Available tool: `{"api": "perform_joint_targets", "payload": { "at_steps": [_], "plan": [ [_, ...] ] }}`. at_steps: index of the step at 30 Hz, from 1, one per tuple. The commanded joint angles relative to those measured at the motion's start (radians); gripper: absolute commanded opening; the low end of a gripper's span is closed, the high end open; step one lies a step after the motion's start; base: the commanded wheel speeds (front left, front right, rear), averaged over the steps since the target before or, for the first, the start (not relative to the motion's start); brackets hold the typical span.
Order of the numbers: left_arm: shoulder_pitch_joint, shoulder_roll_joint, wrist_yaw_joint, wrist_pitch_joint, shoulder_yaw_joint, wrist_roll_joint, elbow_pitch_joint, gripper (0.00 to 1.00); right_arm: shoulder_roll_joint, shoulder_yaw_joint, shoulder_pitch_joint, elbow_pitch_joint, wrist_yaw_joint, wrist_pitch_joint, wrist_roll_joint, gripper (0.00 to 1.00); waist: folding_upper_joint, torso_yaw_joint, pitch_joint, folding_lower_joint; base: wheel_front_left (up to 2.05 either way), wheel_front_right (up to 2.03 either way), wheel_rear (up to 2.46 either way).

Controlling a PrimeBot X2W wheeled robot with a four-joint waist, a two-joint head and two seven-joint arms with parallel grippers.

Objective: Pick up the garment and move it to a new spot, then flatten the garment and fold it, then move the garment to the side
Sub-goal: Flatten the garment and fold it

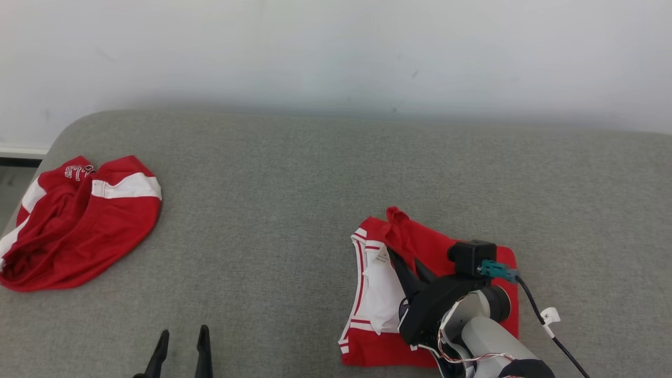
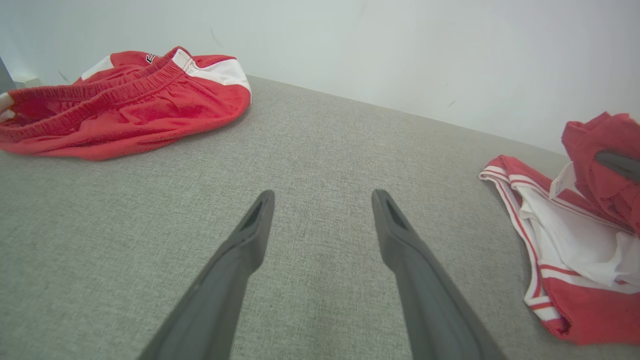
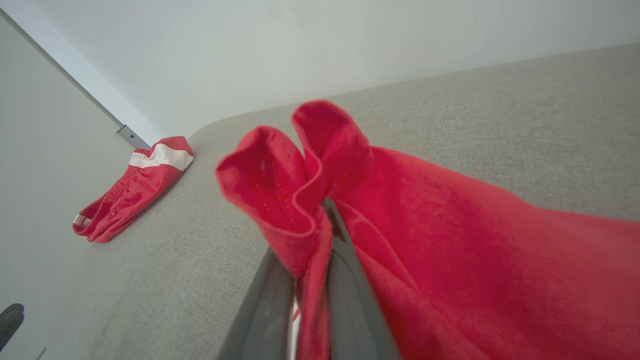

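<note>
The right gripper has its fingertips closed on a bunched red fold of the garment, and one tip shows against the cloth. In its wrist view the cloth runs off the right and bottom edges. A good part of the garment lies covered beneath that gripper's wrist and forearm. The label just left of its fingers carries print too small to read. The left gripper is cut by the bottom edge below its fingers. Ahead and well to its left, the red shorts run past the picture's edge, their lettering partly folded away. A dark shape low to the left of the right gripper's fingers is cut off, and what it is cannot be told.
</note>
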Motion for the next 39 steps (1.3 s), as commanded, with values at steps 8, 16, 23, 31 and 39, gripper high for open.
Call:
{"api": "perform_joint_targets", "payload": {
  "at_steps": [8, 16, 23, 31, 39],
  "plan": [
    [-0.019, -0.002, 0.001, -0.003, -0.02, -0.011, 0.018, 1.0, 0.009, 0.063, -0.035, 0.113, -0.002, -0.014, 0.038, 0.0, 0.0, 0.033, 0.023, 0.0, 0.0, 0.0, 0.0],
    [-0.016, -0.002, 0.001, -0.003, -0.006, -0.003, 0.026, 1.0, 0.01, 0.128, -0.083, 0.092, -0.002, -0.095, 0.078, 1.0, 0.0, 0.012, 0.013, 0.0, 0.0, 0.0, 0.0],
    [-0.003, -0.002, 0.001, -0.003, 0.008, 0.008, 0.02, 1.0, -0.061, 0.075, -0.094, 0.011, -0.002, -0.133, 0.061, 1.0, 0.0, -0.007, -0.001, 0.0, 0.0, 0.0, 0.0],
    [0.01, -0.002, 0.001, -0.003, 0.027, 0.016, 0.006, 1.0, -0.168, -0.187, 0.059, -0.197, -0.002, -0.134, -0.058, 1.0, 0.0, -0.013, -0.015, 0.0, 0.0, 0.0, 0.0],
    [0.02, -0.002, 0.001, -0.003, 0.035, 0.015, -0.001, 1.0, -0.16, -0.354, 0.251, -0.268, -0.002, -0.134, -0.156, 1.0, 0.0, -0.011, -0.015, 0.0, 0.0, 0.0, 0.0]
  ]
}}
